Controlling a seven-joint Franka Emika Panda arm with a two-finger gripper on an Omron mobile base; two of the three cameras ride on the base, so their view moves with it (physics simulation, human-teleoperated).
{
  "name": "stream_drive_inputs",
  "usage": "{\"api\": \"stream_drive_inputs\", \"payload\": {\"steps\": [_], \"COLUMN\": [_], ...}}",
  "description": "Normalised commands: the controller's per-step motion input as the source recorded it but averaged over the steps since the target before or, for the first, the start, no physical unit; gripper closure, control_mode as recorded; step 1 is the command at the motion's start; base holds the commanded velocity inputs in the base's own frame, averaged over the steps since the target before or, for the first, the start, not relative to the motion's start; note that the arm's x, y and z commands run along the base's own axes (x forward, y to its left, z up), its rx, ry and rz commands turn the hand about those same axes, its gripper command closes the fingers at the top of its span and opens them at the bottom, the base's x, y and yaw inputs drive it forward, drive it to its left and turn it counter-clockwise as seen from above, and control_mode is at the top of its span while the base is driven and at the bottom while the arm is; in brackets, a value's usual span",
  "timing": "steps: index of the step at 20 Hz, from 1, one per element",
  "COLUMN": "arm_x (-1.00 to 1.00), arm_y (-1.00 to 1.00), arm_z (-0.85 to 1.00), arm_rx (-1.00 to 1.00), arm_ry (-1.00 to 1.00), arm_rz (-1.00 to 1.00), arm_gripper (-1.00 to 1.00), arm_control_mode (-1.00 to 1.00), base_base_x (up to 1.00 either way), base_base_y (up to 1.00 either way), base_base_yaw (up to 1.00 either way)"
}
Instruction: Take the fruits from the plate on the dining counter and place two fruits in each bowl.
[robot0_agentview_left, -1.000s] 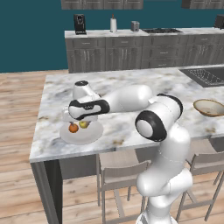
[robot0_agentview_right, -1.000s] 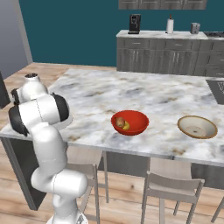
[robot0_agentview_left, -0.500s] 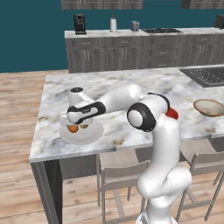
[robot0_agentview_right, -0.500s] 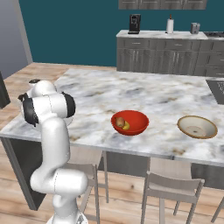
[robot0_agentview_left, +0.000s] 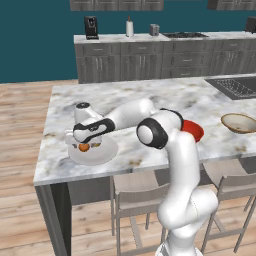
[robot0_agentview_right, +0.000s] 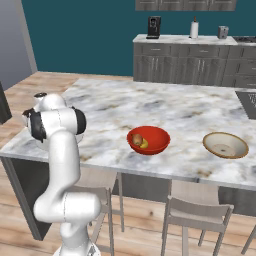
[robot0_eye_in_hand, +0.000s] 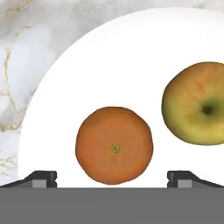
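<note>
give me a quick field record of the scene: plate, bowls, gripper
plate: on the dining counter, holds an orange and a yellow-green apple, apart from each other
red bowl: holds two fruits
tan bowl: nothing seen inside
gripper: open, above the plate, fingertips either side of the orange, holding nothing

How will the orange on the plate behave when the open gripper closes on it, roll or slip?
The orange looks round and smooth, so it would probably roll on the flat plate if one finger touches first. It sits centred between the open gripper fingertips, so a squeeze likely holds. It appears firm. The yellow-green apple lies apart, so contact seems unlikely.
</note>
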Motion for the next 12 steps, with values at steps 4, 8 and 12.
{"api": "stream_drive_inputs", "payload": {"steps": [4, 8, 12], "arm_x": [0.18, 0.22, 0.06], "arm_y": [0.00, 0.00, 0.00], "arm_z": [-0.26, -0.17, -0.09], "arm_rx": [0.00, 0.00, 0.00], "arm_ry": [0.00, 0.00, 0.00], "arm_rz": [-0.02, -0.02, 0.00], "arm_gripper": [-1.00, -1.00, -1.00], "arm_control_mode": [-1.00, -1.00, -1.00], "base_base_x": [0.00, 0.00, 0.00], "base_base_y": [0.00, 0.00, 0.00], "base_base_yaw": [0.00, 0.00, 0.00]}}
